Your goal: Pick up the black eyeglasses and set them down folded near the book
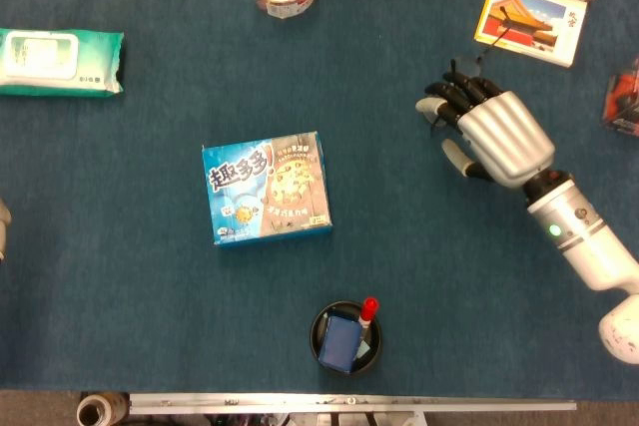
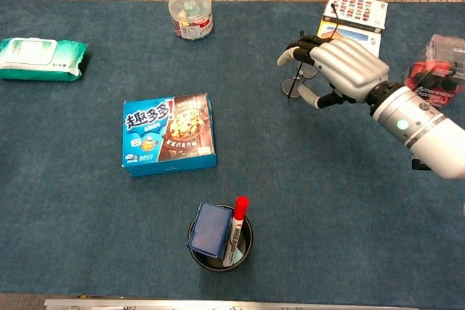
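The glasses [image 2: 296,81] were in the right hand [image 2: 338,70], in the upper right of the chest view, just below and left of the book [image 2: 347,40]. They showed as two tinted lenses and thin black lines: one arm hung down below the fingertips [image 2: 289,54], another thin line rose toward the book. In the head view they [image 1: 485,39] were mostly hidden behind the hand [image 1: 491,133]; whether they were folded could not be told. The hand's fingers were curled in around the frame, thumb below, so it held the glasses clear of the worktop [image 2: 327,201]. A second book [image 2: 354,9] lay just beyond the first, overlapping it at the top edge.

Outward from there, a red and black pack [image 2: 436,76] sat at the right edge. A blue cookie box [image 2: 168,134] lay left of centre, well apart from the hand. A round clear tub [image 2: 190,12] stood at the top, a pack of wipes [image 2: 41,58] at the upper left. A black cup [image 2: 220,234] at the lower centre held a red-capped marker [image 2: 235,227] and a blue block [image 2: 209,229].

The left hand was out of the chest view, but its tip showed at the left edge of the head view.
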